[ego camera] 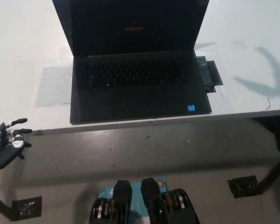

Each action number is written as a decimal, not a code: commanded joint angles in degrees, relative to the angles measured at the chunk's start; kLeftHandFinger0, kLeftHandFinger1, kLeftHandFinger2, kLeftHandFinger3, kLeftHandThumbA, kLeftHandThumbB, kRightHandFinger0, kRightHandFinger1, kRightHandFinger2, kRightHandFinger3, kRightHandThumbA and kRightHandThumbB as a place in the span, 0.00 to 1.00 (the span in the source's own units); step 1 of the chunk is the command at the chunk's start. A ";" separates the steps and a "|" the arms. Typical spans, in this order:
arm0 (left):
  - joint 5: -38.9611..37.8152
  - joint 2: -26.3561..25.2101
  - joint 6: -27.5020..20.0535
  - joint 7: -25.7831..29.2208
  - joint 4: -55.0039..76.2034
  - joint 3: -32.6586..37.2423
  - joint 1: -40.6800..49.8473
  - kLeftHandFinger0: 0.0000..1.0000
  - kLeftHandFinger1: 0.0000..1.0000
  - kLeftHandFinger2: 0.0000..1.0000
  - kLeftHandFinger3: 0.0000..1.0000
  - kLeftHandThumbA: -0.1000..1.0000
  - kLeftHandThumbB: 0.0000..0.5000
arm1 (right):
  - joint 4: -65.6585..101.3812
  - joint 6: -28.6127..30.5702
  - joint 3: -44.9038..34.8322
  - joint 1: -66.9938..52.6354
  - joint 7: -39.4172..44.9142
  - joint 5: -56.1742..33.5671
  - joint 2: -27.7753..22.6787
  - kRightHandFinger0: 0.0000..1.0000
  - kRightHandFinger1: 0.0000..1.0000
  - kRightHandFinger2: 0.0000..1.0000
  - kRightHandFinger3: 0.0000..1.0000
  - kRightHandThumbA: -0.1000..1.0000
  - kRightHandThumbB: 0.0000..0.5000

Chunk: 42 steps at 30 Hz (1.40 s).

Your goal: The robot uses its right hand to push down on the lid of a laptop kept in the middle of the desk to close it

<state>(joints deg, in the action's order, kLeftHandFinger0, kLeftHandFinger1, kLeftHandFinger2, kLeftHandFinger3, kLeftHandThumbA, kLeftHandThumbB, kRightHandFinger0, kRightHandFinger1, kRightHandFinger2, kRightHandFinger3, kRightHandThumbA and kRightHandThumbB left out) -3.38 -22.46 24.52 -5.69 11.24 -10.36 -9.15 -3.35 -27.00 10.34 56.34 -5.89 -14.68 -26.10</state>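
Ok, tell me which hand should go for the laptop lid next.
Probably the right. The right hand itself is out of view, but a hand-shaped shadow falls on the desk right of the open laptop. The left hand rests low, off the desk's front-left edge.

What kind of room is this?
Probably an office or lab: an open laptop sits on a plain white desk over a grey concrete-looking floor, with a robot's left hand beside it.
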 commanded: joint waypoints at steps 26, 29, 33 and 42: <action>0.39 -2.87 -0.01 -2.67 1.62 1.65 -2.68 0.31 0.46 0.65 0.77 0.15 0.01 | -44.04 27.33 13.54 18.64 10.77 21.46 15.56 1.00 1.00 0.89 0.99 1.00 0.60; 0.70 -2.89 -0.11 -2.80 1.67 1.70 -2.65 0.32 0.47 0.65 0.76 0.16 0.00 | -44.86 27.92 13.16 18.29 11.61 21.95 15.31 1.00 1.00 0.91 1.00 1.00 0.62; 1.10 -2.84 -0.94 -2.70 1.12 1.87 -2.65 0.29 0.46 0.64 0.76 0.16 0.02 | -46.96 29.69 12.39 18.41 11.74 22.92 15.01 1.00 1.00 0.91 1.00 1.00 0.65; 1.03 -3.07 -1.28 -2.75 0.95 2.00 -3.25 0.32 0.47 0.64 0.77 0.17 0.00 | -46.57 30.31 11.05 17.74 12.35 24.54 14.94 1.00 1.00 0.88 0.98 1.00 0.61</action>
<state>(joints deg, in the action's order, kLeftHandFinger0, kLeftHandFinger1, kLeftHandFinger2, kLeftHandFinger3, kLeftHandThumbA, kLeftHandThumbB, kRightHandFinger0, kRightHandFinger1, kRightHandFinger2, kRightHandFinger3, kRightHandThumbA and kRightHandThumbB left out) -2.90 -23.17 24.46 -7.51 11.19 -8.06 -10.68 -50.65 0.78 22.65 71.16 5.22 7.93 -10.73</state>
